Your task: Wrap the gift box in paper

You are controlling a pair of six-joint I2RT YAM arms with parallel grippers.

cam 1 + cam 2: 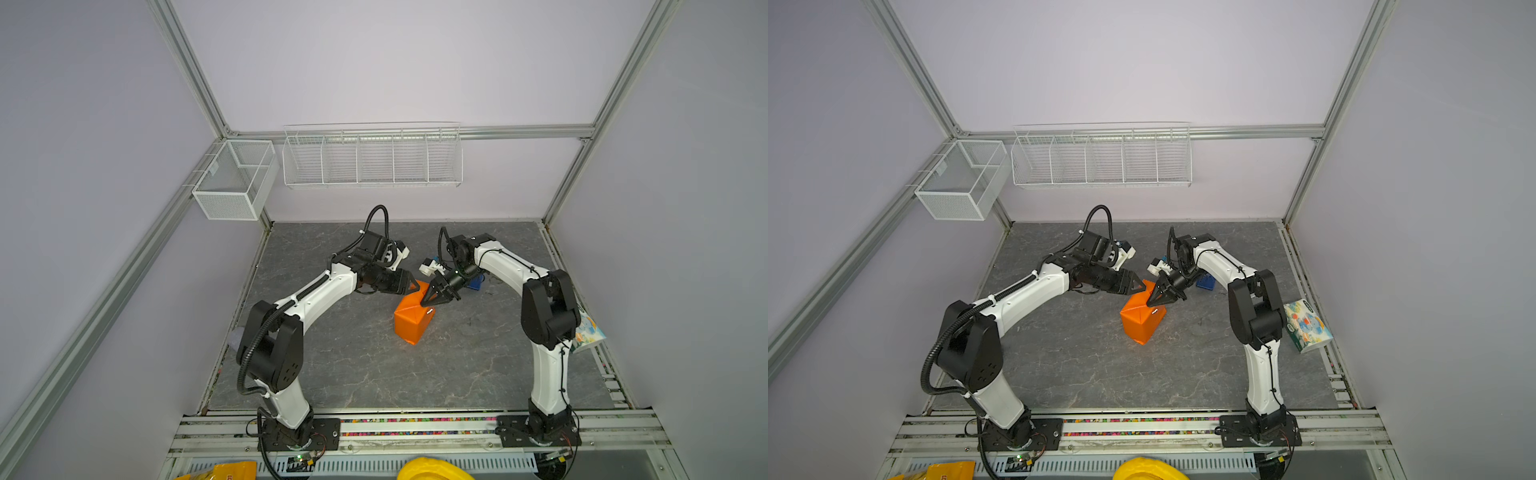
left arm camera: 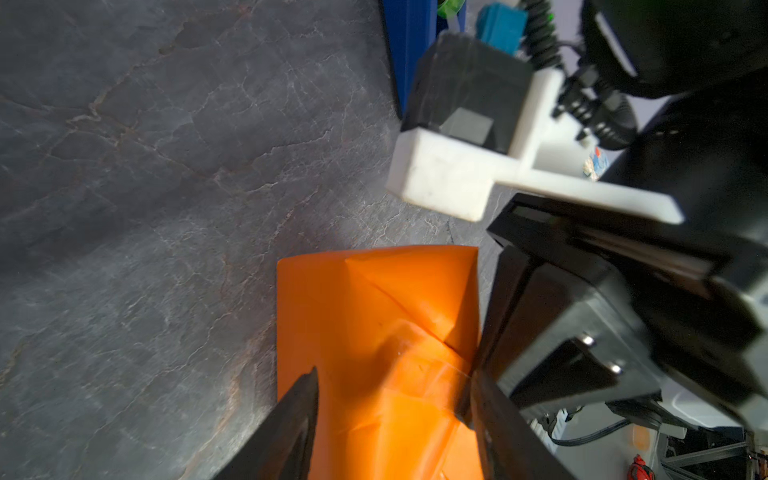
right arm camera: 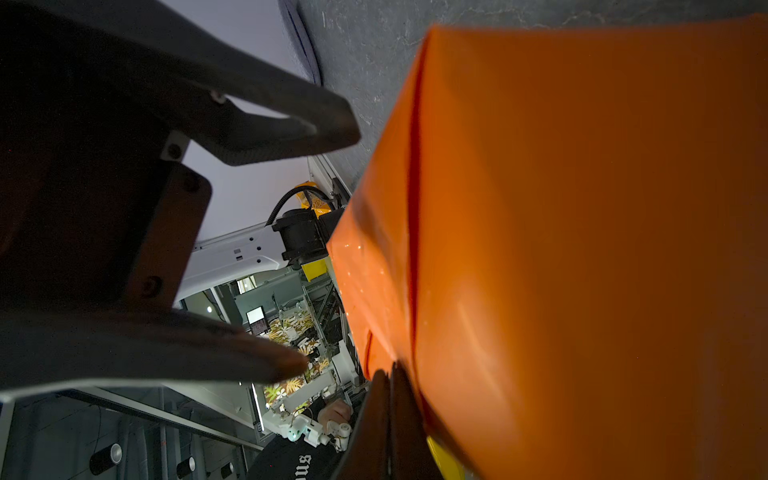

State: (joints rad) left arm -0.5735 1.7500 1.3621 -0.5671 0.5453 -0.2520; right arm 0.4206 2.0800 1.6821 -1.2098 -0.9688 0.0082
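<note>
Gift box: hidden whole, no blue showing anywhere, shut inside the paper (image 1: pixel 409 324) as an orange parcel standing on the table (image 1: pixel 353 374), directly below the tip of the right gripper (image 1: pixel 424 304) and just ahead of the left gripper (image 1: pixel 414 286). Looks covered on every side visible in both top views, with sharp creases down the corners. Shows, in the left wrist view, an end face folded into overlapping triangular flaps, lying between and beyond the left gripper's fingers (image 2: pixel 297 415). Seems to carry a glossy strip across those flaps, perhaps tape, though too blurred to be sure. Left gripper released: jaws apart, straddling the folded end without clasping it, nothing held. Right gripper clenched to a point, nothing seen between its fingers (image 3: pixel 384 415), tip against or just off the parcel's upper edge; cannot tell contact for certain. Small pale fleck on the paper just under that tip, too small to identify. Just behind the right gripper's wrist, the blue tape dispenser (image 1: pixel 476 282); well away from both grippers, past the right arm's elbow at the table's edge, a patterned packet (image 1: pixel 1307 326). Judged from all this: covering and folding done, wrapping close to its end. Left to do, at most: pressing the last flap flat, checking the seams, taping any lifted one, then drawing both arms clear. Cannot vouch for the underside or the faces turned away from the cameras.
</note>
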